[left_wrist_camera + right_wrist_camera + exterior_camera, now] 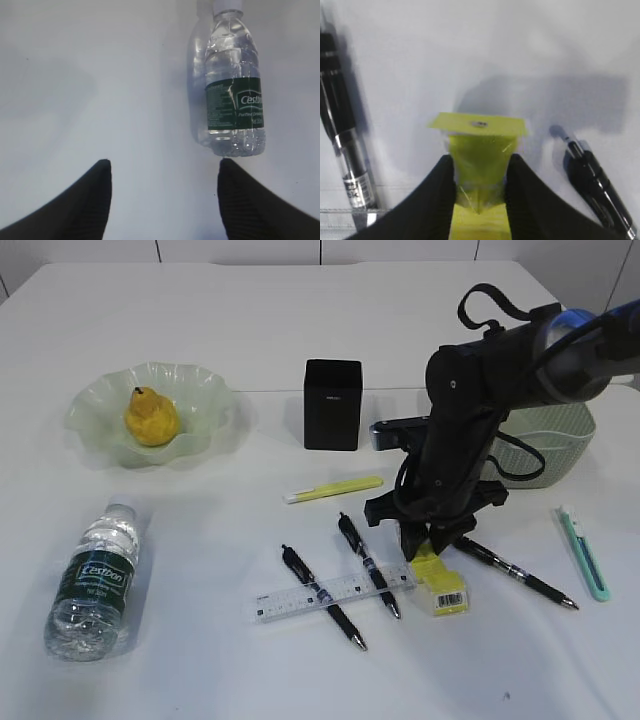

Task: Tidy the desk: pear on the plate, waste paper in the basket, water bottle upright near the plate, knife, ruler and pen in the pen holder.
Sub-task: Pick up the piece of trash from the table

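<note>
My right gripper (430, 537) points down at the table's centre right and is shut on the top end of a yellow waste paper packet (442, 585). In the right wrist view both fingers (437, 190) press the packet's (477, 125) sides. My left gripper (164, 162) hangs open over bare table, with the water bottle (232, 90) lying just ahead of its right finger. The bottle (95, 580) lies on its side at the front left. A pear (150, 417) sits on the green plate (210, 390). A clear ruler (300, 600), three black pens (322, 596) (368, 564) (515, 572) and a teal knife (583, 552) lie flat.
A black pen holder (332, 405) stands at the centre back. A pale green basket (560, 440) sits behind the right arm. A yellow and white stick-shaped thing (333, 489) lies in front of the holder. Pens (342, 135) (597, 185) flank the packet closely.
</note>
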`<action>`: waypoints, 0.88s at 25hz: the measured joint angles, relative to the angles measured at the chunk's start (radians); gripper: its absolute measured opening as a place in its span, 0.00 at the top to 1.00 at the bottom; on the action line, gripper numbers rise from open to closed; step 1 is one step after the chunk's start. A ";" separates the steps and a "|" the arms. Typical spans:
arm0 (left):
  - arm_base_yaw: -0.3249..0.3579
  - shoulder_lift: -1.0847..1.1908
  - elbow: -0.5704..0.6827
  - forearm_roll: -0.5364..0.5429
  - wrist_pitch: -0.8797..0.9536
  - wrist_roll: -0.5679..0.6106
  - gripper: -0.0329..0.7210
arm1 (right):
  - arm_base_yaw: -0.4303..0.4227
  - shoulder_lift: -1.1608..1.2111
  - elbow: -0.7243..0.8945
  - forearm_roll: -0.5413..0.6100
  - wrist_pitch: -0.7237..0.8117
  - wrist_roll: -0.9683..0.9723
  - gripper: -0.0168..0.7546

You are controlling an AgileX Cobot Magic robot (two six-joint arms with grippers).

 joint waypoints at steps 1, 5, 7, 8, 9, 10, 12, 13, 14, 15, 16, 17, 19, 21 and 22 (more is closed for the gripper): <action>0.000 0.000 0.000 0.000 0.000 0.000 0.34 | 0.000 0.000 0.000 0.000 0.000 0.000 0.65; 0.000 0.000 0.000 0.000 -0.004 0.000 0.34 | 0.000 0.000 0.000 0.000 0.000 0.000 0.69; 0.000 0.000 0.000 0.000 -0.007 0.000 0.34 | 0.000 0.000 0.000 0.000 0.000 0.000 0.69; 0.000 0.000 0.000 0.000 -0.007 0.000 0.34 | 0.000 0.000 0.000 0.000 0.000 0.002 0.70; 0.000 0.000 0.000 0.000 -0.009 0.000 0.34 | 0.000 0.000 0.000 0.000 0.000 0.002 0.70; 0.000 0.000 0.000 0.000 -0.009 0.000 0.34 | 0.000 0.000 0.000 0.000 0.000 0.002 0.70; 0.000 0.000 0.000 0.000 -0.011 0.000 0.34 | 0.000 0.000 0.000 0.000 0.000 0.002 0.70; 0.000 0.000 0.000 0.000 -0.011 0.000 0.34 | 0.000 0.000 0.000 0.000 0.002 0.002 0.70; 0.000 0.000 0.000 0.000 -0.011 0.000 0.34 | 0.000 0.000 0.000 0.000 0.002 0.002 0.70; 0.000 0.000 0.000 0.000 -0.011 0.000 0.34 | 0.000 0.000 0.000 0.000 0.002 0.002 0.70; 0.000 0.000 0.000 0.000 -0.013 0.000 0.34 | 0.000 0.000 0.000 0.000 0.002 0.002 0.70; 0.000 0.000 0.000 0.000 -0.013 0.000 0.34 | 0.000 0.000 0.000 0.000 0.004 0.002 0.72; 0.000 0.000 0.000 0.000 -0.013 0.000 0.34 | 0.000 0.000 0.000 0.000 0.006 0.002 0.79; 0.000 0.000 0.000 0.000 -0.013 0.000 0.34 | 0.000 0.000 0.000 0.000 0.008 0.002 0.88; 0.000 0.000 0.000 0.000 -0.013 0.000 0.34 | 0.000 0.000 0.000 0.000 0.009 0.002 0.92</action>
